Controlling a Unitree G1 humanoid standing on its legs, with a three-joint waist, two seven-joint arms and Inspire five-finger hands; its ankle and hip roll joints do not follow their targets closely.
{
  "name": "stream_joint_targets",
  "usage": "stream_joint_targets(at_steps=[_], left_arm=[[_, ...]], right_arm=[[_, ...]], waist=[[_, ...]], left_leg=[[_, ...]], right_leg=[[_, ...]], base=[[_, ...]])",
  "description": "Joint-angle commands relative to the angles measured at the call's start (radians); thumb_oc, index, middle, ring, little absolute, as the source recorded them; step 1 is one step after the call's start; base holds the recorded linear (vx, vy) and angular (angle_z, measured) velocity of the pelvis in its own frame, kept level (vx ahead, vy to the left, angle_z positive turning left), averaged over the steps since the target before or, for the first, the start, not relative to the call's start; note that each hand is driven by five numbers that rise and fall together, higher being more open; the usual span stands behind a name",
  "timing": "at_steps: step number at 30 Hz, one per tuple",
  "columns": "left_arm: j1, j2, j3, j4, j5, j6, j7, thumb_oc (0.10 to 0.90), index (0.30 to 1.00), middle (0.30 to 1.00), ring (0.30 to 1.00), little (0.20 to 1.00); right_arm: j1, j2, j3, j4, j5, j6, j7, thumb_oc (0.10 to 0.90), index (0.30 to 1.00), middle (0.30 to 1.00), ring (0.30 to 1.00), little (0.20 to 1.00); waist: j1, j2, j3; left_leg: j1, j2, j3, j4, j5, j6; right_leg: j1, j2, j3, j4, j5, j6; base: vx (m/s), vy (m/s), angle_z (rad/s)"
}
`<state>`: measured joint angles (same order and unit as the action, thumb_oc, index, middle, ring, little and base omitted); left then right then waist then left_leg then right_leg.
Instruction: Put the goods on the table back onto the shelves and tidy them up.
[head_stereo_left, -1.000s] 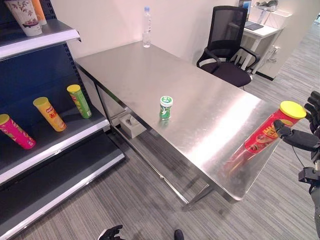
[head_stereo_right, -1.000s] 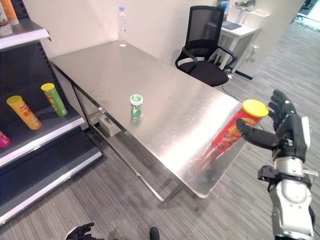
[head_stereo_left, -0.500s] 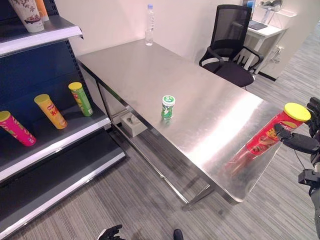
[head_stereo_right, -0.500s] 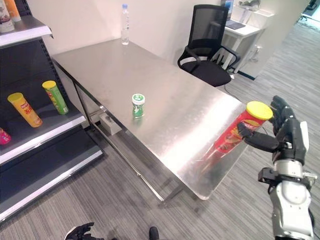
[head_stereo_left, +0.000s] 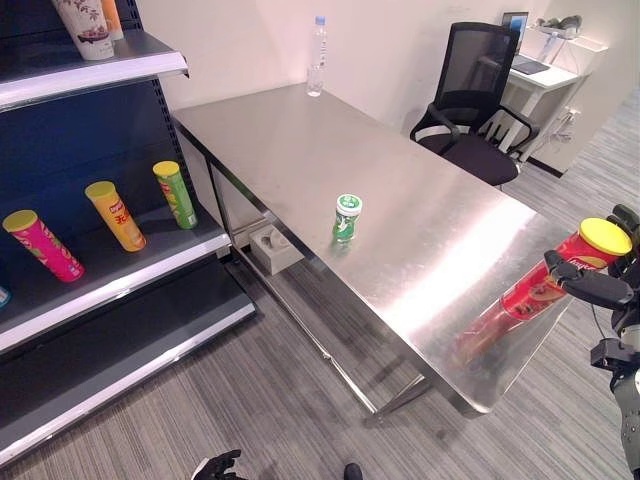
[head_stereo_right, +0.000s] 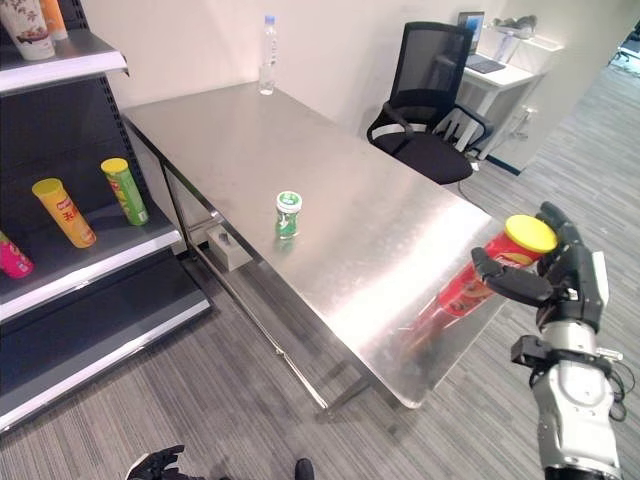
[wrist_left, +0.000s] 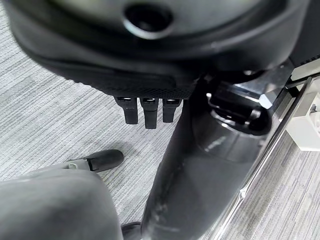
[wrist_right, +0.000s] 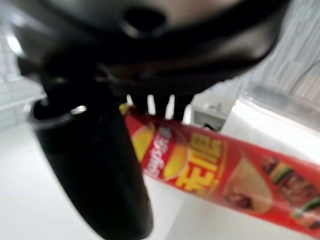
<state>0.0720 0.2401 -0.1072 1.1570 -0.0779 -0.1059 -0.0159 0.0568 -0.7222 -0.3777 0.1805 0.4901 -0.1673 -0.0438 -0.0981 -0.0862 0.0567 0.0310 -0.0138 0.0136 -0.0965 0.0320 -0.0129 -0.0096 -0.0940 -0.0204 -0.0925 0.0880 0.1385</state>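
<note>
A tall red crisp tube with a yellow lid (head_stereo_right: 487, 273) stands between the right hand's open fingers at the steel table (head_stereo_left: 300, 160) edge; carriage to the dark shelves (head_stereo_left: 110, 275) is judged next

i see my dark left hand (wrist_left: 150, 75) hanging over grey striped carpet (wrist_left: 40, 110), its fingers (wrist_left: 145, 111) pointing down, relaxed, holding nothing; a white box (wrist_left: 307, 130) sits beside a metal rail (wrist_left: 265, 165).

Bright, even room light; white glare streaks the steel table (head_stereo_left: 300, 140), and the right wrist view is blurred close up.
</note>
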Motion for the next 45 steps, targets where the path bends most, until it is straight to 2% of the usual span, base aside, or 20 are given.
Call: stream_joint_targets(at_steps=[1, 12, 18, 38, 39, 40, 41, 45], left_arm=[[-0.035, 0.036, -0.022, -0.015, -0.014, -0.03, -0.008, 0.8, 0.9, 0.9, 0.9, 0.9], [-0.038, 0.04, -0.048, -0.022, -0.029, -0.033, -0.017, 0.8, 0.9, 0.9, 0.9, 0.9], [-0.032, 0.044, -0.053, -0.021, -0.035, -0.032, -0.024, 0.8, 0.9, 0.9, 0.9, 0.9], [-0.03, 0.046, -0.059, -0.016, -0.041, -0.03, -0.03, 0.8, 0.9, 0.9, 0.9, 0.9], [-0.03, 0.046, -0.059, -0.016, -0.041, -0.03, -0.03, 0.8, 0.9, 0.9, 0.9, 0.9], [-0.028, 0.047, -0.061, -0.018, -0.042, -0.031, -0.03, 0.8, 0.9, 0.9, 0.9, 0.9], [-0.028, 0.047, -0.061, -0.017, -0.043, -0.03, -0.03, 0.8, 0.9, 0.9, 0.9, 0.9], [-0.026, 0.047, -0.063, -0.017, -0.045, -0.03, -0.03, 0.8, 0.9, 0.9, 0.9, 0.9]], right_arm=[[-0.129, -0.155, -0.067, 0.029, 0.003, -0.06, -0.012, 0.8, 0.9, 0.9, 0.9, 0.9], [-0.182, -0.259, -0.014, 0.118, 0.066, -0.034, 0.036, 0.8, 0.9, 0.9, 0.9, 0.9], [-0.2, -0.272, 0.012, 0.13, 0.128, -0.03, 0.071, 0.8, 0.9, 0.9, 0.9, 0.9], [-0.235, -0.312, 0.064, 0.19, 0.148, -0.004, 0.103, 0.8, 0.9, 0.9, 0.9, 0.9], [-0.236, -0.312, 0.064, 0.19, 0.148, -0.004, 0.103, 0.733, 0.799, 0.799, 0.799, 0.799], [-0.241, -0.32, 0.068, 0.198, 0.144, -0.006, 0.1, 0.483, 0.425, 0.425, 0.425, 0.425], [-0.245, -0.322, 0.071, 0.202, 0.142, -0.006, 0.099, 0.4, 0.3, 0.3, 0.3, 0.3], [-0.257, -0.325, 0.077, 0.208, 0.139, -0.007, 0.093, 0.4, 0.3, 0.3, 0.3, 0.3]], waist=[[0.042, -0.018, -0.024], [0.043, -0.034, -0.022], [0.045, -0.038, -0.021], [0.05, -0.045, -0.019], [0.049, -0.045, -0.019], [0.05, -0.046, -0.019], [0.05, -0.047, -0.019], [0.052, -0.049, -0.018]], left_leg=[[0.064, 0.049, 0.073, 0.012, -0.123, -0.057], [0.062, 0.052, 0.074, 0.012, -0.121, -0.062], [0.062, 0.054, 0.074, 0.012, -0.12, -0.063], [0.058, 0.053, 0.071, 0.012, -0.117, -0.066], [0.058, 0.053, 0.071, 0.012, -0.117, -0.066], [0.057, 0.055, 0.071, 0.013, -0.117, -0.066], [0.056, 0.054, 0.071, 0.013, -0.117, -0.066], [0.056, 0.056, 0.071, 0.013, -0.116, -0.067]], right_leg=[[-0.006, -0.029, 0.021, 0.013, -0.034, 0.092], [-0.006, -0.028, 0.022, 0.014, -0.032, 0.093], [-0.004, -0.027, 0.02, 0.013, -0.035, 0.092], [-0.007, -0.028, 0.016, 0.013, -0.034, 0.093], [-0.007, -0.028, 0.016, 0.013, -0.034, 0.093], [-0.007, -0.028, 0.016, 0.013, -0.033, 0.093], [-0.007, -0.028, 0.015, 0.013, -0.033, 0.093], [-0.007, -0.027, 0.013, 0.013, -0.033, 0.093]], base=[[0.0, 0.0, 0.0], [0.0, 0.0, 0.0], [0.0, 0.0, 0.0], [0.0, 0.0, 0.0], [0.0, 0.0, 0.0], [0.0, 0.0, 0.0], [0.0, 0.0, 0.0], [0.0, 0.0, 0.0]])
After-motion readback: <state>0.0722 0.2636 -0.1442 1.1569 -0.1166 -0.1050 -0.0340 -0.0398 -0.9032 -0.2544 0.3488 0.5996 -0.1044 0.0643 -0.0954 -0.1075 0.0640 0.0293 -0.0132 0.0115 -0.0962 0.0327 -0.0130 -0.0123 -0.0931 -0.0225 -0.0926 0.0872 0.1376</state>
